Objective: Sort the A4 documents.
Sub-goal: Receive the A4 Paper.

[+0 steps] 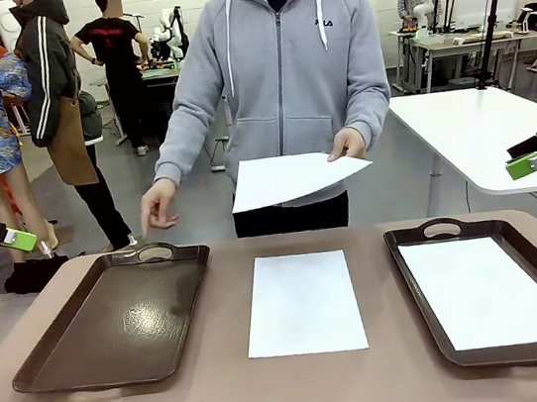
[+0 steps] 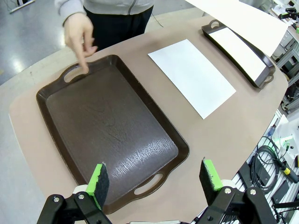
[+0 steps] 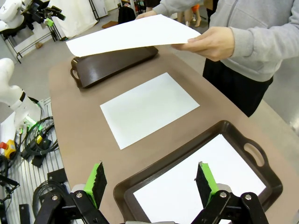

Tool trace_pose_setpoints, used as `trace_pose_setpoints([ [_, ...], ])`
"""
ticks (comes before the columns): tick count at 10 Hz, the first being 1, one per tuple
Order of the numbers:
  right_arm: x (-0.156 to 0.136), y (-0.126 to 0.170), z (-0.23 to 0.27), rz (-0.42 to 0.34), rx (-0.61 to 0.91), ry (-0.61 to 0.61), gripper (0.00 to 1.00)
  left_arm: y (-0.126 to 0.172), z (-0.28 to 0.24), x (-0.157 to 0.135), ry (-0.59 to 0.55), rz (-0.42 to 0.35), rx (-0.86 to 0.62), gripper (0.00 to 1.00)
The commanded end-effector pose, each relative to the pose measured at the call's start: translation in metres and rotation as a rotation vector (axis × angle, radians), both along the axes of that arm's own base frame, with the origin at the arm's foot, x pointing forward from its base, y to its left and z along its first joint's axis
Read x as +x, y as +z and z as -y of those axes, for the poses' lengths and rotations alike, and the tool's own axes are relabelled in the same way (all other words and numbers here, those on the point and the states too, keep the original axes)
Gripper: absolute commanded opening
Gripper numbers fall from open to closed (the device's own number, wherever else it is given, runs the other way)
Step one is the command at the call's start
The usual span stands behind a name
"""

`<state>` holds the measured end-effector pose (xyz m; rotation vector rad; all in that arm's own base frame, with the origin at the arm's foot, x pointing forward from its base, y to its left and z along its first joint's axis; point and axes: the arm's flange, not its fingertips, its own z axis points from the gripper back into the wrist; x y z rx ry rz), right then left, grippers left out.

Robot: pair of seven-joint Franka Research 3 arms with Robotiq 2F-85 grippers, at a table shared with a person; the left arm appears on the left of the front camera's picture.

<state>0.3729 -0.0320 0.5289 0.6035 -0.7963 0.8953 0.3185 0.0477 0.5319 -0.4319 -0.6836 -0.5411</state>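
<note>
Sheet [image 1: 302,303] lies flat, long axis toward person [image 1: 283,89].

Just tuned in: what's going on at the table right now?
A person across the table holds a sheet in the air with one hand; the other hand points down at the far handle of the left tray. A second sheet lies on the table between the trays, and a third sheet lies in the right tray. The left gripper and right gripper hang open at either side, holding nothing.
</note>
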Motion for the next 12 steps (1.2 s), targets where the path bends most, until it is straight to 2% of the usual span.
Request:
trace_pose_setpoints([
  [1,-0.0001,-0.0002,0.0009,0.0,0.002,-0.002,1.0,-0.0016,-0.001,0.0013,-0.012,0.009,-0.009,1.0],
  [12,-0.0001,-0.0002,0.0009,0.0,0.002,-0.002,1.0,-0.0016,-0.001,0.0013,-0.012,0.009,-0.009,1.0],
])
